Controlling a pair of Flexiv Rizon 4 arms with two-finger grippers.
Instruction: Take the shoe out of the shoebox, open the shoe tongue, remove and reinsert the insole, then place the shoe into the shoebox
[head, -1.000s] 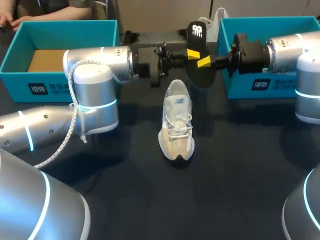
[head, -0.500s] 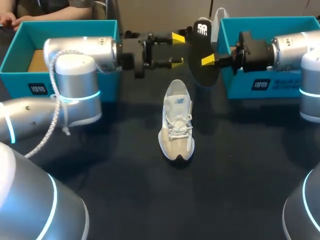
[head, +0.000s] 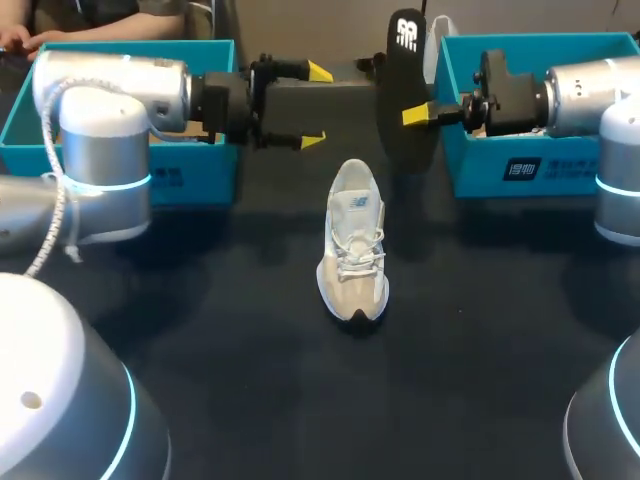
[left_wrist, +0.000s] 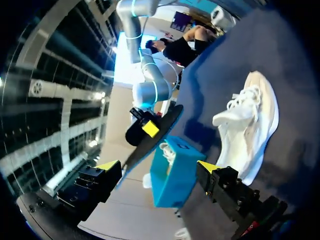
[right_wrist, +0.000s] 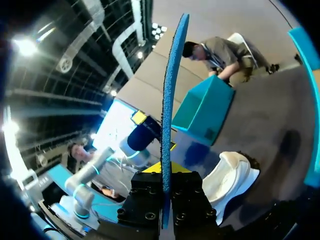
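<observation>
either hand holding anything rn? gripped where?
The right hand is shut on the insole, pinching one long edge near mid-length, with the insole standing upright. The left hand is open and holds nothing.

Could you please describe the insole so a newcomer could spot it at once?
Find the teal shoebox at the table's right. Beside it the right gripper holds the insole upright, beyond the white shoe. It alone is thin, dark and off the table.
</observation>
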